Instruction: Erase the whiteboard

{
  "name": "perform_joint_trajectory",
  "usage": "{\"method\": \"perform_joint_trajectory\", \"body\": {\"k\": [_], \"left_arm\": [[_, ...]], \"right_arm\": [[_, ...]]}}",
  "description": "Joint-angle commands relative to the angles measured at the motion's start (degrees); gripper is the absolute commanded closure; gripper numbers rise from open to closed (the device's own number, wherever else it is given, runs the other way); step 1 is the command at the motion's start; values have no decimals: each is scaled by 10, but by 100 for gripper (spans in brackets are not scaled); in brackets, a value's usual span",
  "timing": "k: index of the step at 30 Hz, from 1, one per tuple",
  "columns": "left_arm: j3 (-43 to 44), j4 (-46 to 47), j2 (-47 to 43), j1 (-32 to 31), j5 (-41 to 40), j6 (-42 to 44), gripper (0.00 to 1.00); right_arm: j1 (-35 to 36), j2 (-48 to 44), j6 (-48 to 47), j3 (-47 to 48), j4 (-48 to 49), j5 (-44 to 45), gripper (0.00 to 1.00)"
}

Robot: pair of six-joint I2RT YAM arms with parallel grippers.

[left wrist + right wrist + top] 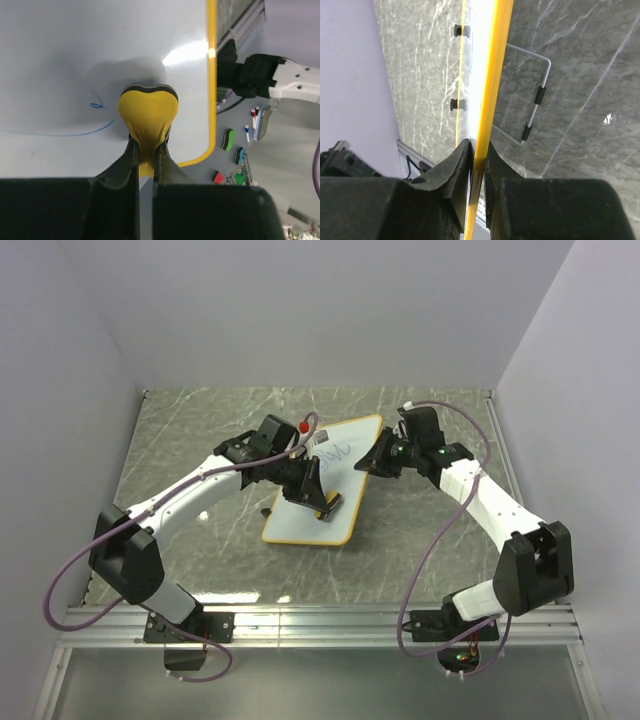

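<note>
The whiteboard point(345, 475) lies tilted in the middle of the table, white with an orange-yellow frame and blue scribbles near its far end. My left gripper point(322, 502) is shut on a small yellow eraser point(148, 111) and presses it on the board's white face point(65, 60), beside a blue line point(75, 132). My right gripper point(372, 462) is shut on the board's right frame edge point(490, 85), which runs edge-on between its fingers point(457, 160). Black clips point(461, 31) show on the board's edge.
A wire stand point(537, 97) lies under the board in the right wrist view. Coloured erasers point(228, 139) and markers point(254, 120) show off the table's edge. Grey walls close in left, back and right. A metal rail point(320, 620) runs along the near edge.
</note>
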Motion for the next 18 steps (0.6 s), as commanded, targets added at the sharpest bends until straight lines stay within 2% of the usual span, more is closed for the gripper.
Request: {"method": "perform_joint_trajectory", "body": {"k": [1,10,18], "left_arm": [[-26,3,-3,3,-41,-21,100],[-95,19,42,10,-146,-22,100],[-182,58,62,100,-208,-12,100]], "right_arm": [[13,19,-73,20,-40,16,100],[14,12,-80,21,-47,16,100],[13,-3,-83,13,-53,16,100]]}}
